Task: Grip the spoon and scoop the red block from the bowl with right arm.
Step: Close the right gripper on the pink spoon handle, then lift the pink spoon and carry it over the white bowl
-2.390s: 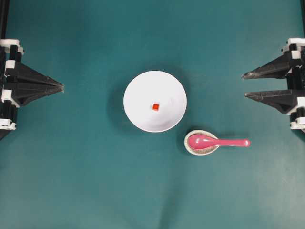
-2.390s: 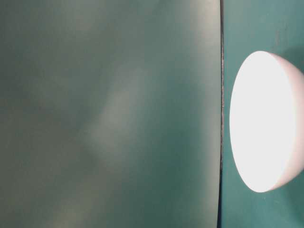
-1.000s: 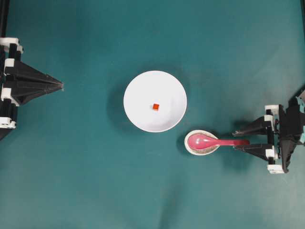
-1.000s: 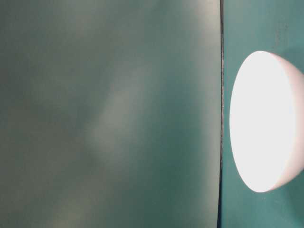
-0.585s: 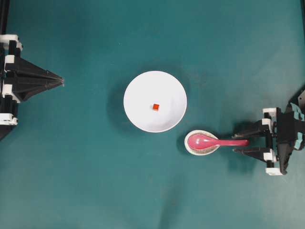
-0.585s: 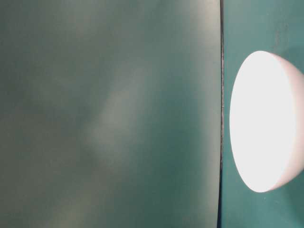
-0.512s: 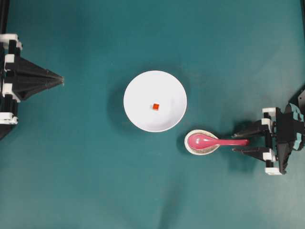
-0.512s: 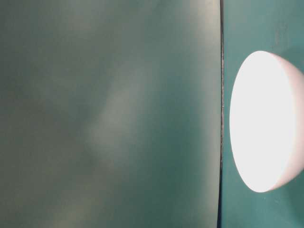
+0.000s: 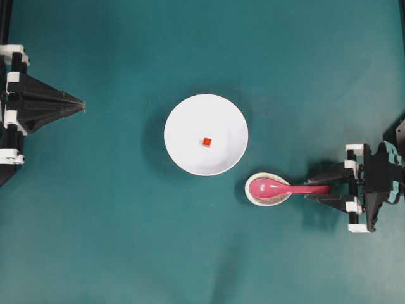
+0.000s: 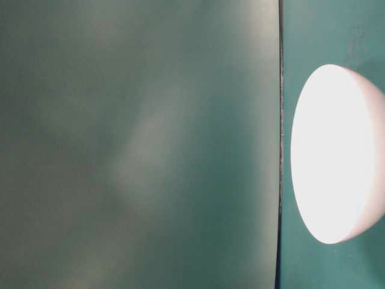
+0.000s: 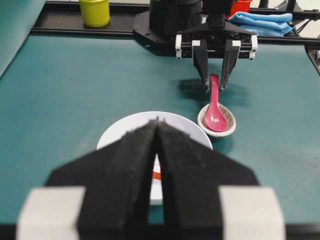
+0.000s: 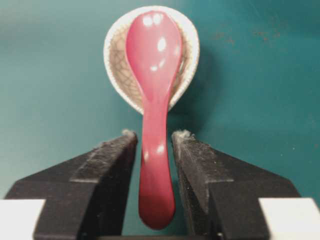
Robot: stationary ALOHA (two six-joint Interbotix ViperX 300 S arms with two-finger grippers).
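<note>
- Since the earlier frames, the right pincer (image 9: 316, 189) has come from the tabletop's edge to the glossy pink spoon (image 9: 288, 188) and narrowed around its handle tip; bowl, block and spoon have not moved.
- Overhead: the tiny red block (image 9: 207, 142) lies in the large white round bowl (image 9: 183, 120); the spoon's head rests in the speckled beige egg-shaped dish (image 9: 255, 197) just beside the bowl.
- Table-level: only the bowl (image 10: 337, 156) shows.
- Left wrist: the left pincer (image 11: 156, 125) is closed, empty.
- Right wrist: fingers (image 12: 117, 160) flank the handle (image 12: 155, 170) narrowly; contact unclear.

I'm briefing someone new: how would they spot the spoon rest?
Start at the white bowl mid-table. Just off its rim, toward the right gripper, lies a small speckled beige dish, cradling the pink spoon.
</note>
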